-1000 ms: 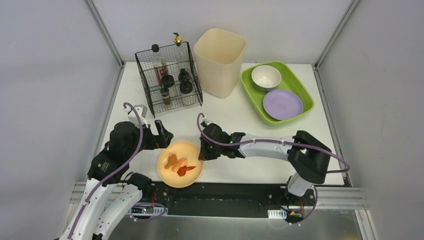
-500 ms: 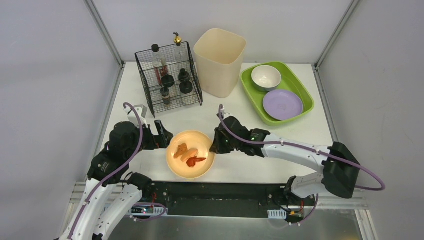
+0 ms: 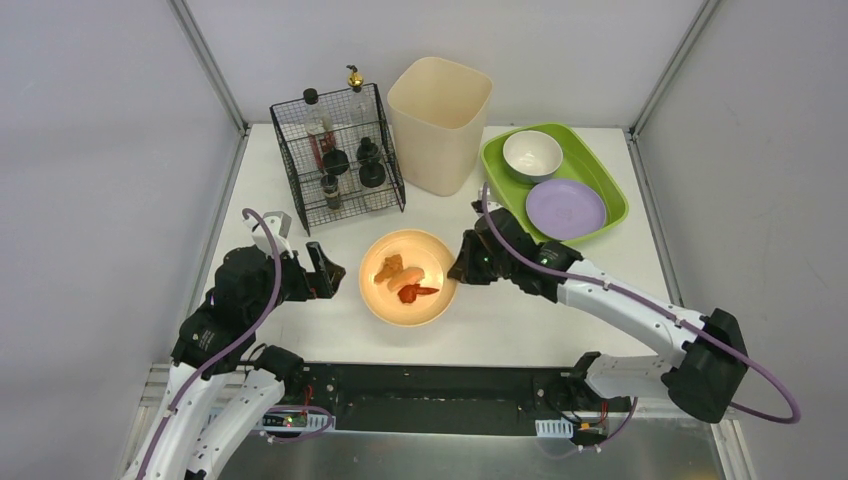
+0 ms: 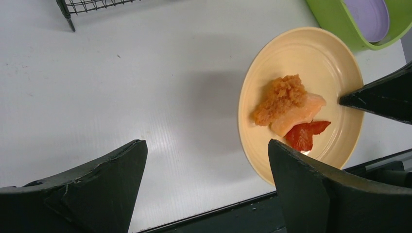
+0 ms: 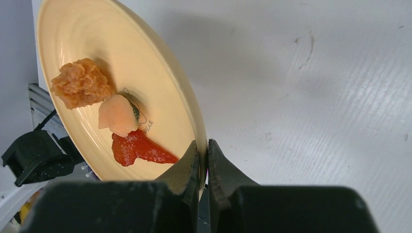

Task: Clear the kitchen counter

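A pale yellow plate [image 3: 385, 295] with food scraps [image 3: 402, 278] hangs above the white kitchen counter [image 3: 500, 325], held by its right rim. My right gripper [image 3: 458, 268] is shut on that rim; in the right wrist view its jaws pinch the plate [image 5: 73, 34] edge at the gripper [image 5: 203, 154], with a fried lump, a pale piece and a red piece [image 5: 138, 148] on the plate. My left gripper [image 3: 325, 275] is open and empty, left of the plate; the left wrist view shows the plate [image 4: 311, 53] beyond the gripper [image 4: 208, 160].
A black wire rack [image 3: 335, 160] with bottles stands at the back left. A tall cream bin [image 3: 440, 120] stands behind the plate. A green tray [image 3: 610, 195] at the back right holds a white bowl [image 3: 531, 155] and a purple plate [image 3: 566, 208].
My right arm has carried the plate up and to the right, away from the near edge toward the counter's middle. The left arm has stayed put.
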